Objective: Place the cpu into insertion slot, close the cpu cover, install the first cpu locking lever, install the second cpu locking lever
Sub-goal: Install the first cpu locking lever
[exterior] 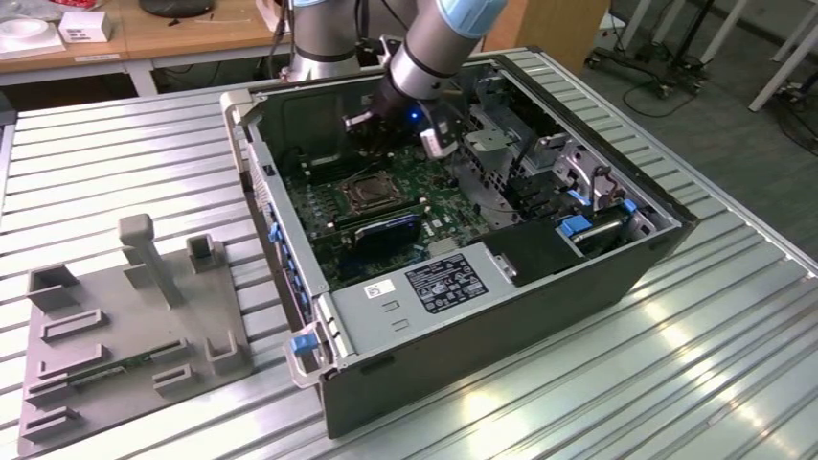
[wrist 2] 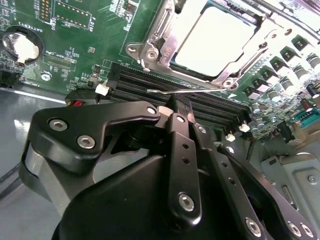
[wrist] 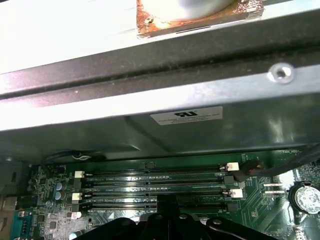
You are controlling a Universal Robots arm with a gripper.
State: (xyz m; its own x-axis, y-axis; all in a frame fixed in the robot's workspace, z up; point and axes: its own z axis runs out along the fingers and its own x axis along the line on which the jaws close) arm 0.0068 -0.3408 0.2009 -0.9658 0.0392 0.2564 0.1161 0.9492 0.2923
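Note:
In the second wrist view the pale silvery cpu (wrist 2: 215, 35) lies flat in the insertion slot (wrist 2: 227, 75). The silvery cpu cover (wrist 2: 162, 42) is down around it. A thin metal locking lever (wrist 2: 185, 90) sticks out along the slot's edge, over the black memory slots. My gripper (wrist 2: 179, 106) is shut, its black fingertips just under that lever, and I cannot tell if they touch it. In the exterior view the gripper (exterior: 378, 134) hangs inside the open computer case, just behind the insertion slot (exterior: 364, 192).
The grey case walls (exterior: 275, 192) close in around the green board. Long black memory slots (wrist: 150, 190) run beside the socket, and a coin battery (wrist: 305, 196) sits nearby. A grey fixture plate (exterior: 128, 326) with posts stands on the ribbed table at the exterior view's left.

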